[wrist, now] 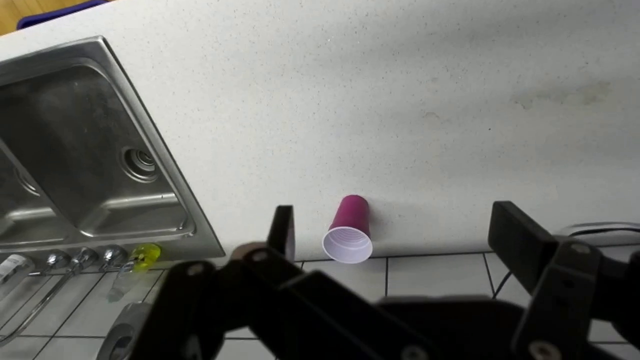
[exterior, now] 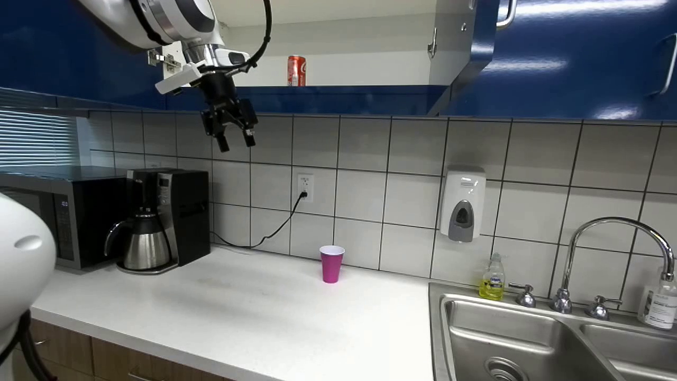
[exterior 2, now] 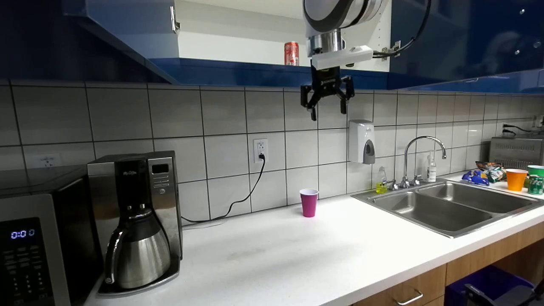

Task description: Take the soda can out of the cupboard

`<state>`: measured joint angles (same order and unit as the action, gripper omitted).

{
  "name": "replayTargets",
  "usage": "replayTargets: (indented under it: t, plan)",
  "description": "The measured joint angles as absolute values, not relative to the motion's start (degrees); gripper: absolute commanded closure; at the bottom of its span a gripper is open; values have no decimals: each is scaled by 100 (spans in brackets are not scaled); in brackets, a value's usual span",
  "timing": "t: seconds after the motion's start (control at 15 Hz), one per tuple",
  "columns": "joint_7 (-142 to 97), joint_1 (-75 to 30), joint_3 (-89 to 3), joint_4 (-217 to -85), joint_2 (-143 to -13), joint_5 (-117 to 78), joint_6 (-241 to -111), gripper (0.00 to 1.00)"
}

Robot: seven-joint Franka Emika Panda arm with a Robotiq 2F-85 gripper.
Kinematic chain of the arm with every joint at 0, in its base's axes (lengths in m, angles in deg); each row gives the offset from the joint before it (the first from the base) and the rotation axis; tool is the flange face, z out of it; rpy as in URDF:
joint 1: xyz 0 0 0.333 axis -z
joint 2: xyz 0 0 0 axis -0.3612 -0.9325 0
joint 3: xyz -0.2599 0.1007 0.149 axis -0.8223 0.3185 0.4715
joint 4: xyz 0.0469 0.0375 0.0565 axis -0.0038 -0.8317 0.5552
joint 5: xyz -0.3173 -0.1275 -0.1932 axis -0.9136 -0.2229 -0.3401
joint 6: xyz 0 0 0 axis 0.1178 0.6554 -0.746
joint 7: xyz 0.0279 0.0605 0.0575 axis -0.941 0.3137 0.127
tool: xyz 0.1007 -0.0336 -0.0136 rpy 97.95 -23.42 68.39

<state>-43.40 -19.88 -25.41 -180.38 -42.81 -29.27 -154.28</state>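
My arm extends down from the top edge in both exterior views, the wrist just above my gripper. I have the gripper pointing downward in midair, its two fingers spread well apart.

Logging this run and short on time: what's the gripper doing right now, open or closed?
Gripper: open, fingers apart, holding nothing.

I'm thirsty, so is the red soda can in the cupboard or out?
In: both exterior views show the soda can upright inside the open cupboard, not in the gripper.
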Motion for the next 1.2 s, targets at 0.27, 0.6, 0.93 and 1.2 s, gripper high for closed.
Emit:
replayTargets:
  t: [0.27,0.6,0.93,1.2]
  plan:
    - [-4342,-1988,-2541,-17703,-4283,-3036,-15423,0]
    - [-4361,-1988,-2567,-17235,-4285,-3039,-15416,0]
    - [-4405,-1972,-2713,-16726,-4285,-3044,-15372,0]
    - [-4405,-1953,-2816,-16317,-4302,-3096,-15276,0]
